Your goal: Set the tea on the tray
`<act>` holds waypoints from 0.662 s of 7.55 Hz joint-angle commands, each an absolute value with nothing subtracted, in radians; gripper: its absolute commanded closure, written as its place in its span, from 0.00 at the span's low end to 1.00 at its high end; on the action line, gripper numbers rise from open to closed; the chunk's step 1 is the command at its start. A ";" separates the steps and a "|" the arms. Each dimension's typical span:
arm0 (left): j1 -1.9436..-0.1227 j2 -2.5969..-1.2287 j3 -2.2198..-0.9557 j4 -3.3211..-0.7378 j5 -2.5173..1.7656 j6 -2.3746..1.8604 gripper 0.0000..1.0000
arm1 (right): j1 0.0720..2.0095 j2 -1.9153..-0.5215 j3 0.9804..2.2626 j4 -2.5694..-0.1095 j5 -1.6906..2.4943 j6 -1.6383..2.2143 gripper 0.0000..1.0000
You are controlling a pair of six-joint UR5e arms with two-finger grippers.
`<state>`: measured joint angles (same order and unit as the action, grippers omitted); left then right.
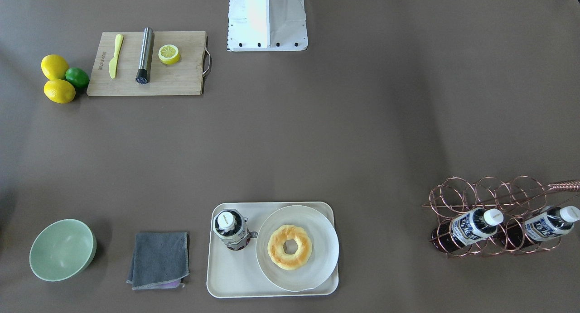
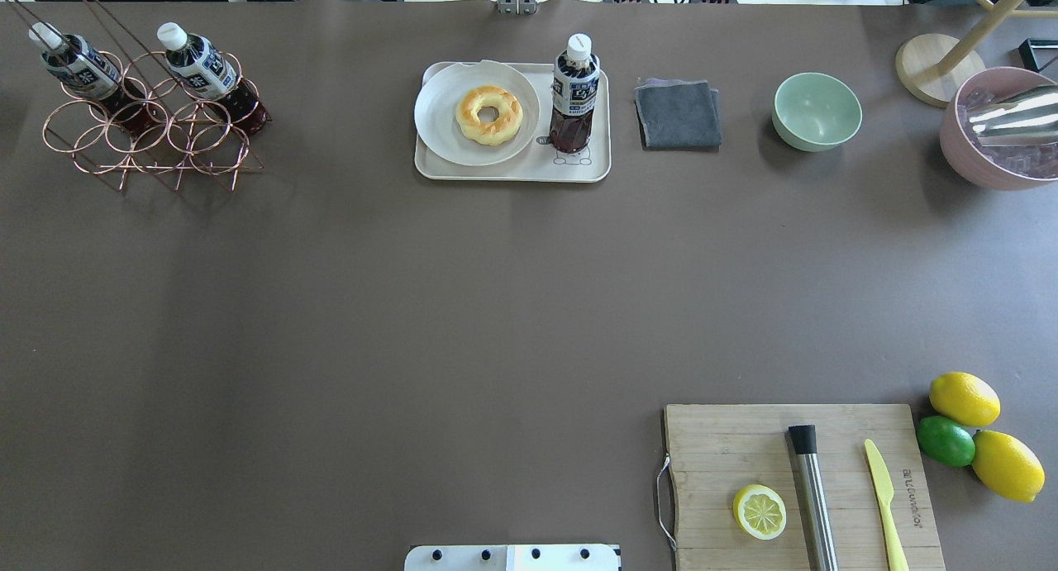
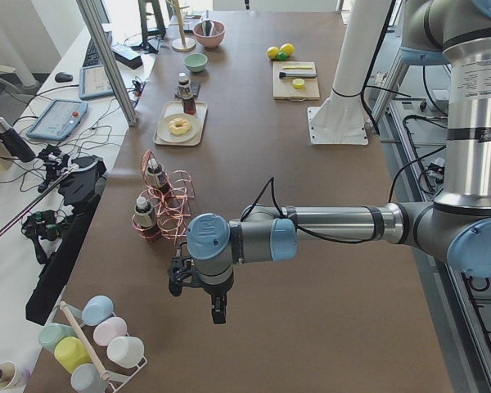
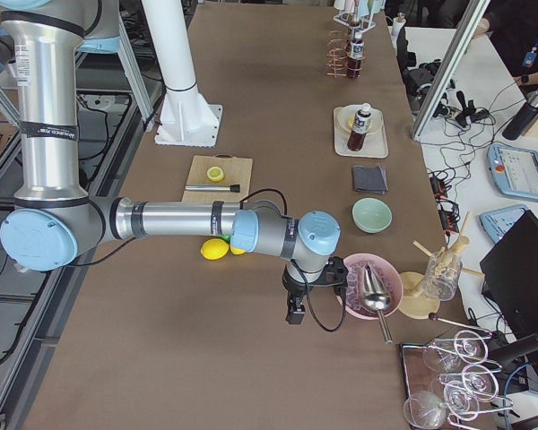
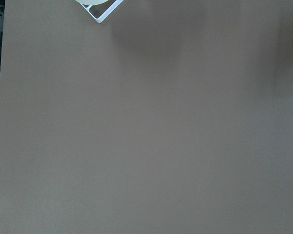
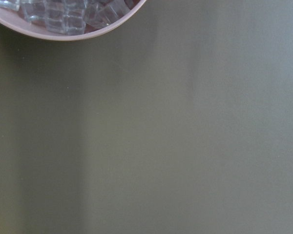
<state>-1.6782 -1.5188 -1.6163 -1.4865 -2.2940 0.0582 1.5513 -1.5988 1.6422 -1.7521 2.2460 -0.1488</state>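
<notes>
A tea bottle (image 2: 574, 92) with a white cap stands upright on the cream tray (image 2: 512, 173), beside a round plate (image 2: 438, 112) with a donut (image 2: 489, 115). In the front-facing view the bottle (image 1: 231, 229) is on the tray's (image 1: 235, 276) left part. My left gripper (image 3: 217, 311) hangs over bare table at the near end in the exterior left view, far from the tray (image 3: 165, 135); I cannot tell if it is open or shut. My right gripper (image 4: 296, 315) hangs beside a pink bowl (image 4: 369, 285) at the other end; I cannot tell its state.
Two more tea bottles (image 2: 198, 59) lie in a copper wire rack (image 2: 149, 133). A grey cloth (image 2: 678, 114), a green bowl (image 2: 817, 111) and the pink ice bowl (image 2: 992, 133) stand right of the tray. A cutting board (image 2: 793, 488) with half lemon, muddler and knife, plus lemons and a lime (image 2: 946, 440), sit near my right.
</notes>
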 commanded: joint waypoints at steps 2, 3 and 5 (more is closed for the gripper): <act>-1.680 -1.516 -1.618 -1.486 -2.295 0.057 0.01 | 1.551 -1.597 1.644 -1.752 2.246 -0.149 0.00; -1.680 -1.516 -1.618 -1.486 -2.295 0.057 0.01 | 1.551 -1.598 1.651 -1.752 2.249 -0.149 0.00; -1.680 -1.516 -1.620 -1.486 -2.296 0.057 0.01 | 1.549 -1.598 1.652 -1.752 2.253 -0.149 0.00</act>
<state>-1.6797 -1.5163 -1.6184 -1.4864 -2.2949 0.0568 1.5508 -1.5982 1.6500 -1.7518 2.2490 -0.1488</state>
